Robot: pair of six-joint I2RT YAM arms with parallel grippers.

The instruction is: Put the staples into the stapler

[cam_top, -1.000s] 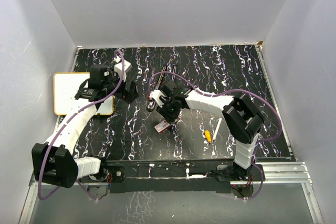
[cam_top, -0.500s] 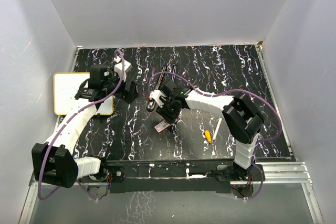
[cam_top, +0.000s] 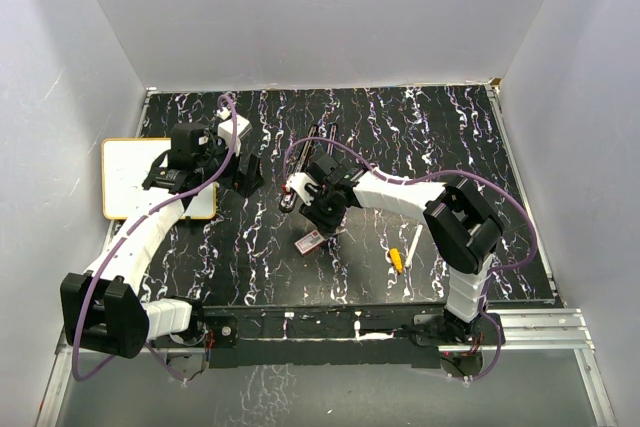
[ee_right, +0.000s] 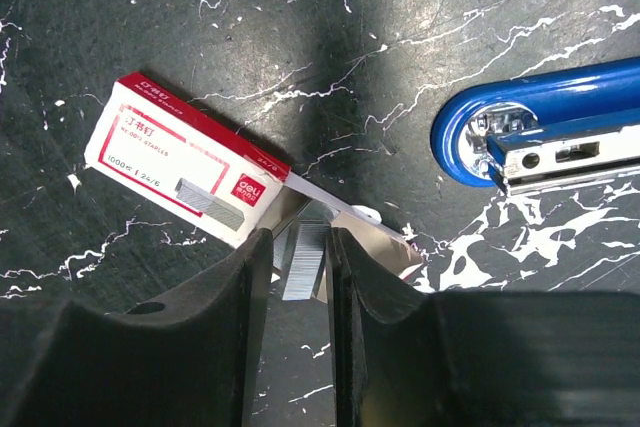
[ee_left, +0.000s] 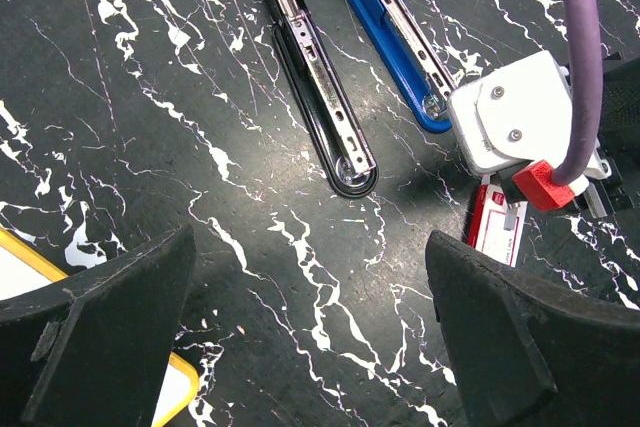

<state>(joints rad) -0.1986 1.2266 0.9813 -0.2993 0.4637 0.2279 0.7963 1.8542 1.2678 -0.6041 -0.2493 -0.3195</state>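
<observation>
White walls (cam_top: 300, 17) close in a black, white-veined table (cam_top: 420, 137) where two arms work side by side. The right gripper (ee_right: 300, 242) hovers low near the middle of the table, its jaws narrowed around a grey strip of staples (ee_right: 306, 267). A thin gap shows on one side of the strip, so a firm pinch cannot be confirmed. The red-and-white box of staples (ee_right: 180, 162) lies flat on the table just beside those fingers, its end flap open toward them. A blue stapler (ee_right: 540, 117) lies opened out nearby, with a black stapler (ee_left: 320, 97) alongside it, chrome rail exposed. The left gripper (ee_left: 310, 267) hangs above the table with jaws spread wide, holding nothing. A short yellow object and a white stick lie to the right, and a yellow-edged whiteboard (cam_top: 130, 177) sits at the left edge.
</observation>
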